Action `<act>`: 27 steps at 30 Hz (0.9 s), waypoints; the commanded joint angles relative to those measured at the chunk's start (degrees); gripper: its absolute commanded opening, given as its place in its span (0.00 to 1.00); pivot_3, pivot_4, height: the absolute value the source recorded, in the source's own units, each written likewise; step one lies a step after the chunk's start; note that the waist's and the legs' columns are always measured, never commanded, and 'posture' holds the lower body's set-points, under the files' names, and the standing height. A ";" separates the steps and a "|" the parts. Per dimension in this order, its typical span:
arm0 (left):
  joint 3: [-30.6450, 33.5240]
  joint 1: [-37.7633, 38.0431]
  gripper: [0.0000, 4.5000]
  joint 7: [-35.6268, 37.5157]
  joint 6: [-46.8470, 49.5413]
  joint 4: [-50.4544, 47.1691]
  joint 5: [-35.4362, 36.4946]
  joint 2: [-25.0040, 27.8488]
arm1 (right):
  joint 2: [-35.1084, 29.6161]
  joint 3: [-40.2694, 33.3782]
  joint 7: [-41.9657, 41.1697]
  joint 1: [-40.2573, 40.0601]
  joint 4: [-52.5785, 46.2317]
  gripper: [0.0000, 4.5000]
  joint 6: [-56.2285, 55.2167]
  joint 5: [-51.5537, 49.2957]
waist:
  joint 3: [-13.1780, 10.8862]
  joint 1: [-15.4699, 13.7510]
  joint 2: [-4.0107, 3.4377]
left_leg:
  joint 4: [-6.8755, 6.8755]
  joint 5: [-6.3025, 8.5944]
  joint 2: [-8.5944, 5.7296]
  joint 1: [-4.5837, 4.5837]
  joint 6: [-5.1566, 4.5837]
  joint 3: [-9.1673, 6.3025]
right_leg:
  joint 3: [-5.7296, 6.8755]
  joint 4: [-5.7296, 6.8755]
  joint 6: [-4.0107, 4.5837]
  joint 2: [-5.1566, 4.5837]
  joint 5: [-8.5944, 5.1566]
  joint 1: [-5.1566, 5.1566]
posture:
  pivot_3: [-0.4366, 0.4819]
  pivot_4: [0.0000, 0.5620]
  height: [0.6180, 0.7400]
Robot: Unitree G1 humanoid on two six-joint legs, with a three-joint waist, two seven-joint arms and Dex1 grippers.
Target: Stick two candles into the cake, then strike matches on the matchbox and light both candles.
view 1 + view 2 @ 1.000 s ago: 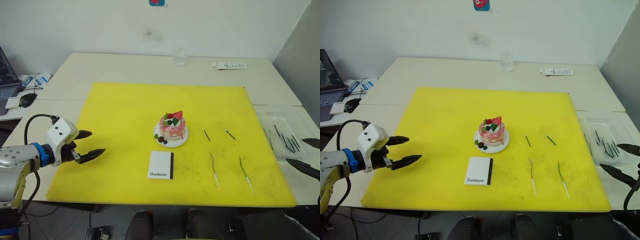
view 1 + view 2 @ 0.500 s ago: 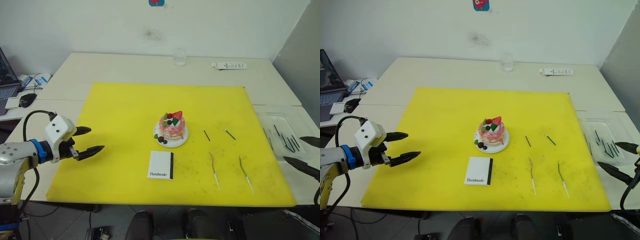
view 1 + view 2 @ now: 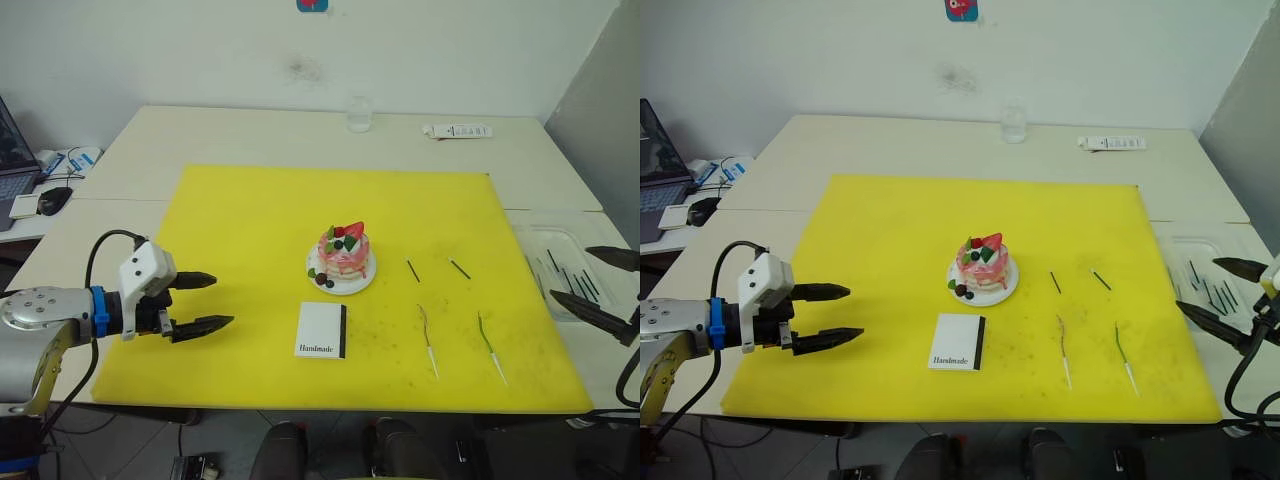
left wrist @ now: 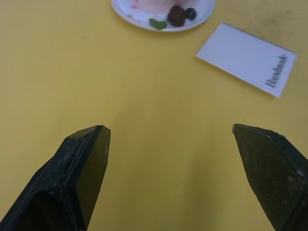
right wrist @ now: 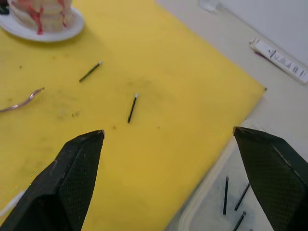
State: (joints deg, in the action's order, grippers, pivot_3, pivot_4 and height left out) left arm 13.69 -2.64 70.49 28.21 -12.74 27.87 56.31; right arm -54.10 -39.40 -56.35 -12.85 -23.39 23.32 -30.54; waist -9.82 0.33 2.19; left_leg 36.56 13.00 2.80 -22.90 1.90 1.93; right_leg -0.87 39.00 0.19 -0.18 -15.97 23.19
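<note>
The pink cake (image 3: 345, 252) stands on its white plate (image 3: 358, 286) mid-mat, with the white matchbox (image 3: 322, 330) just in front of it. Right of the cake lie two short dark matches (image 3: 413, 270) (image 3: 460, 269). Nearer me lie the pinkish candle (image 3: 428, 337) and the green candle (image 3: 490, 345). My left gripper (image 3: 222, 300) hovers open over the mat's left part, pointing at the matchbox (image 4: 245, 57) a hand's width away. Open and empty, my right gripper (image 3: 570, 273) is over the tray at the mat's right edge, apart from the matches (image 5: 132, 107).
A yellow mat (image 3: 250, 220) covers the table's middle. At its right edge sits a clear tray (image 3: 540, 240) holding several dark sticks. A glass (image 3: 360, 115) and a white flat item (image 3: 458, 131) stand at the back. A mouse (image 3: 55, 198) lies far left.
My left gripper has moved right, onto the mat and closer to the matchbox. My right gripper has risen and come in over the tray toward the mat's edge. Both stay open.
</note>
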 commanded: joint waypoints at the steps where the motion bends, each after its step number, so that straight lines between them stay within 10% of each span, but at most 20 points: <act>1: -1.12 -0.03 1.00 1.68 2.37 -8.01 5.07 0.25 | 1.56 -1.94 5.10 0.09 -9.44 1.00 5.21 -4.00 | 0.00 -0.03 0.00 | 0.02 0.00 0.00 -0.01 0.00 -0.02 | 0.01 0.00 0.00 0.00 0.00 -0.01 | 0.48 0.27 1.00; 12: -10.24 -7.58 1.00 -3.29 8.24 -22.07 14.97 -6.90 | 13.31 -0.52 20.24 -17.74 -31.05 1.00 19.81 -5.14 | 0.02 -0.30 -0.01 | 0.19 0.00 -0.04 -0.05 0.00 -0.07 | 0.01 0.01 -0.17 0.00 0.02 -0.10 | 0.48 0.27 1.00; 27: -18.72 -9.15 1.00 -9.86 6.53 -27.60 13.11 -13.16 | 20.99 10.15 26.32 -27.48 -30.09 1.00 17.74 4.90 | 0.08 -0.03 -0.05 | 0.35 0.00 -0.09 -0.07 0.00 -0.06 | -0.10 -0.01 -0.29 0.04 0.10 -0.11 | 0.48 0.27 1.00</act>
State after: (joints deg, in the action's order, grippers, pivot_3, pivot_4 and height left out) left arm -4.80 -11.78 61.38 34.91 -37.80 40.21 43.48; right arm -33.49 -29.76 -30.82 -39.65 -53.53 41.81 -26.75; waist -9.74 0.30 2.13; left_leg 36.91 13.00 2.73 -22.98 1.90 1.86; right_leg -0.97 38.98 -0.10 -0.13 -15.87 23.09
